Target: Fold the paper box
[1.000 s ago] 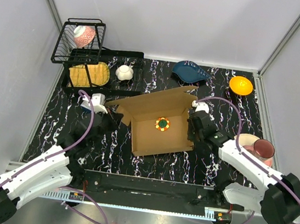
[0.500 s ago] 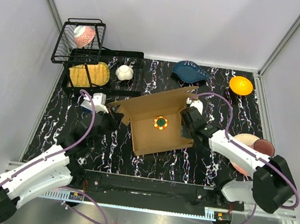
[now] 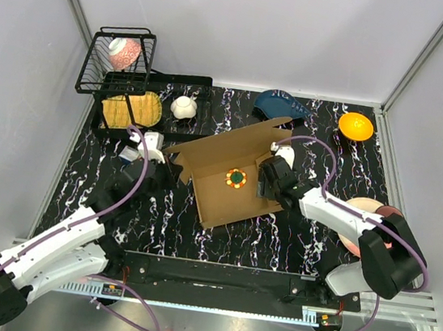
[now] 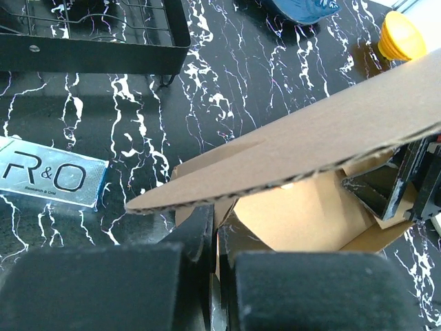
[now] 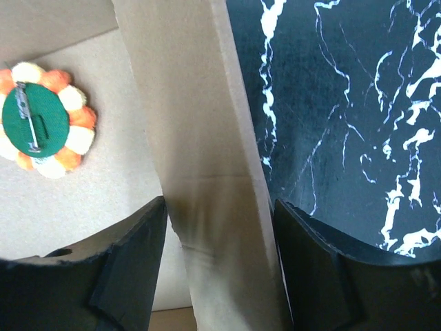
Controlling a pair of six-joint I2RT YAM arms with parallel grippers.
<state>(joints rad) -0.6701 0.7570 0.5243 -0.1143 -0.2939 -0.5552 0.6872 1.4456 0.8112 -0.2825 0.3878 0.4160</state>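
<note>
The paper box [image 3: 231,187], brown cardboard with its flaps partly raised, lies open at the middle of the black marbled table [image 3: 308,250]. A small green and orange flower-shaped piece [image 3: 236,178] rests on its floor, also seen in the right wrist view [image 5: 41,121]. My left gripper [image 3: 173,171] is at the box's left side, shut on a thin cardboard edge [image 4: 219,231] under a long flap [image 4: 310,138]. My right gripper [image 3: 267,180] straddles the right wall [image 5: 207,138], fingers [image 5: 131,269] spread wide on either side of it, open.
A black wire rack [image 3: 121,62] and a black tray [image 3: 159,84] stand at the back left, with a white pot [image 3: 183,107] in the tray. A blue dish [image 3: 282,106] and an orange bowl [image 3: 356,126] sit at the back. Pink bowls [image 3: 378,215] lie at the right edge.
My right gripper has opened its fingers around the right wall and moved left with the arm. The box has turned a little, its back flap rising. The left gripper has stayed shut.
</note>
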